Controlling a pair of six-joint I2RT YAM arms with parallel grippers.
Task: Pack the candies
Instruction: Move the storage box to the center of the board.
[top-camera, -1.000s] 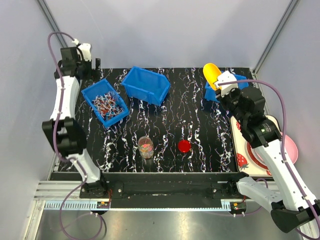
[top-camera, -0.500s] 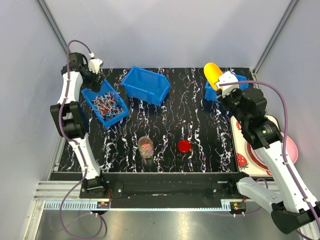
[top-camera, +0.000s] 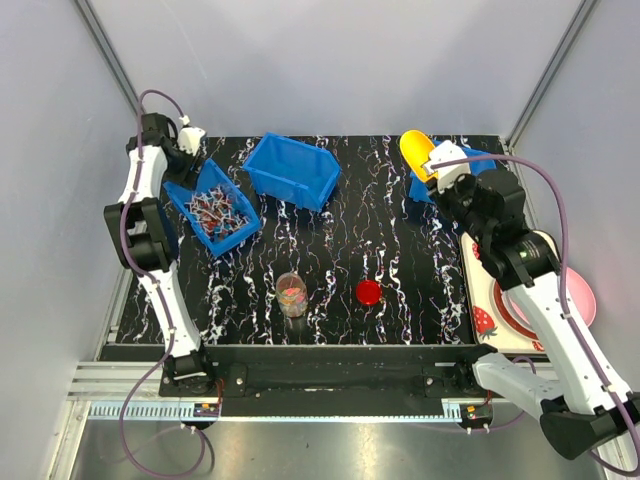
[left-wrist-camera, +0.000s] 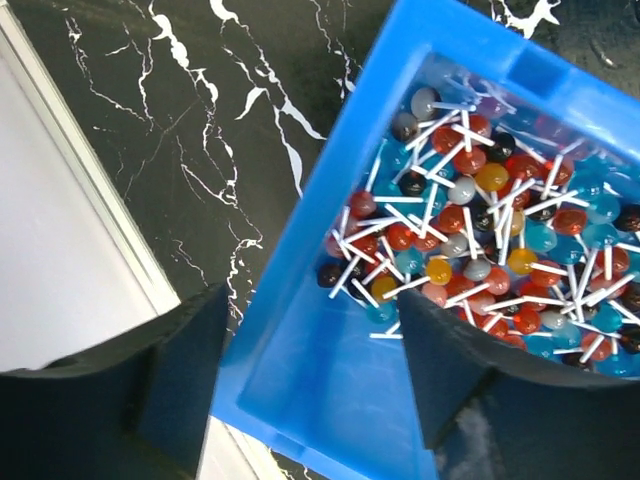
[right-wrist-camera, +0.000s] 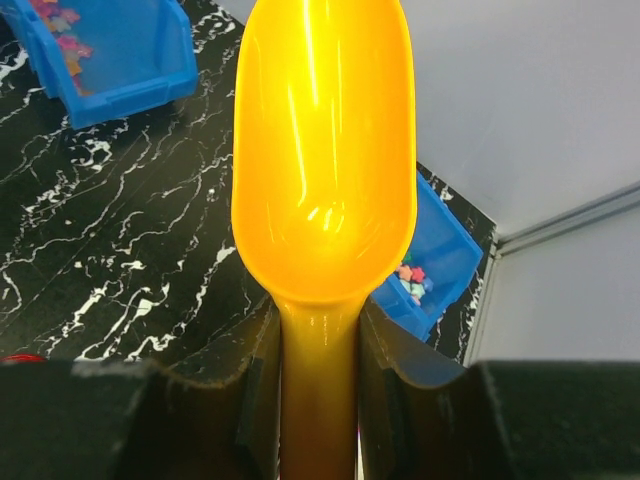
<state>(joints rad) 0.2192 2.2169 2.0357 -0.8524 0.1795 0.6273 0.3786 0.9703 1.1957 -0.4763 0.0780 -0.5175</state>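
Observation:
My right gripper (top-camera: 443, 166) (right-wrist-camera: 318, 400) is shut on the handle of an empty yellow scoop (top-camera: 416, 149) (right-wrist-camera: 325, 150), held in the air above the back right blue bin (top-camera: 470, 160). That bin holds small pastel candies (right-wrist-camera: 412, 280). My left gripper (top-camera: 192, 158) (left-wrist-camera: 310, 390) is open and empty. Its fingers straddle the far end of the left blue bin (top-camera: 190, 185) (left-wrist-camera: 320, 380), which is full of lollipops (top-camera: 216, 210) (left-wrist-camera: 480, 220). A small clear jar (top-camera: 291, 293) holding some candies stands at the front middle. A flat red lid (top-camera: 368, 292) lies to its right.
A third blue bin (top-camera: 293, 170) stands tilted at the back middle; the right wrist view shows pink candies (right-wrist-camera: 60, 30) in it. A strawberry-patterned tray (top-camera: 485, 318) and a pink plate (top-camera: 586, 300) sit off the mat's right edge.
My left arm came down and now hangs over the left bin's far end. My right gripper shifted the scoop slightly left.

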